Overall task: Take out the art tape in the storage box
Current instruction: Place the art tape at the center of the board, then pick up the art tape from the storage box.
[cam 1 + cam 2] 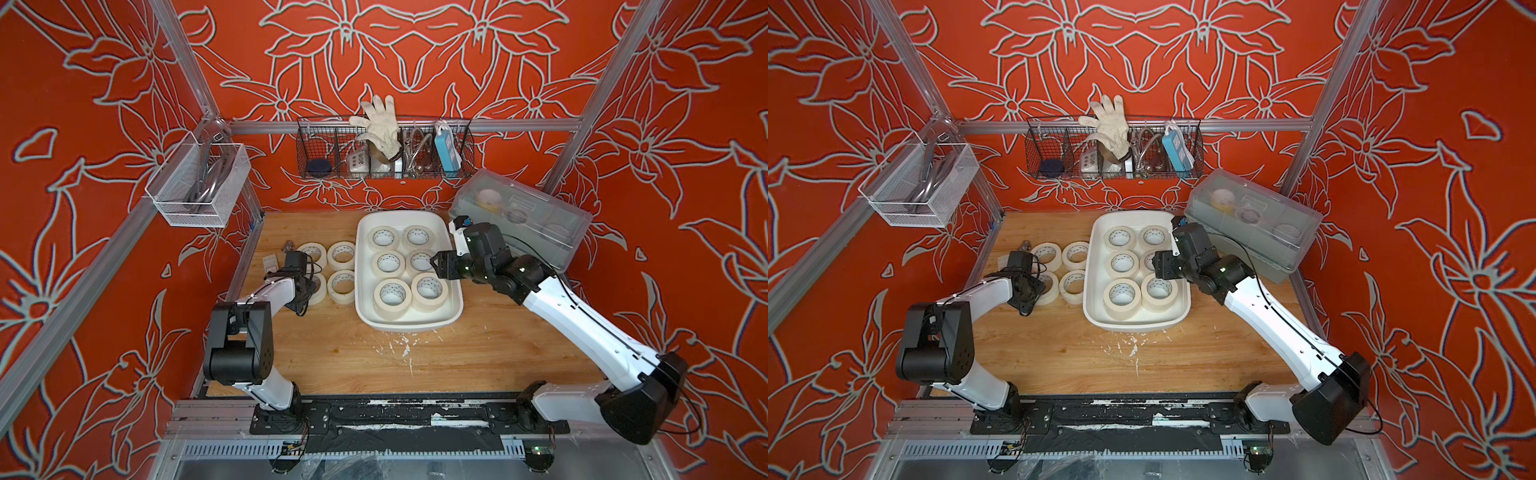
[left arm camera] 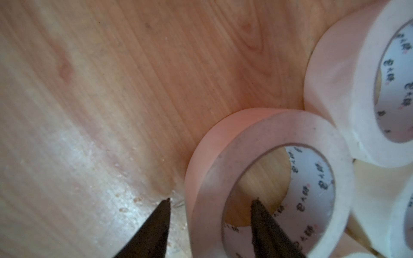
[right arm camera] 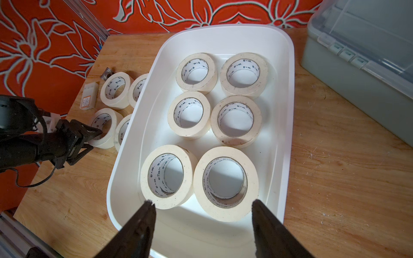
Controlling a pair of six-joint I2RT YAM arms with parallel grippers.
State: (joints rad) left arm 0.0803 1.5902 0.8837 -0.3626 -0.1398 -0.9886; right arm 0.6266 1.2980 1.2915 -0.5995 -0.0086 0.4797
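Right hand [image 3: 202, 202] hovers open, angled down over the storage box [image 3: 287, 100].

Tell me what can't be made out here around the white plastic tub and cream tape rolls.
- Left gripper: hidden in both top views under its own wrist, which also covers part of a cream tape roll.
- One roll in the white plastic tub: partly behind the right gripper in both top views.
- Contents of the grey-green box with clear lid: hazy through the lid.
- Core print: too small in top views.

Only unreadable dark printed marks inside the art tape [image 2: 286, 129] cores
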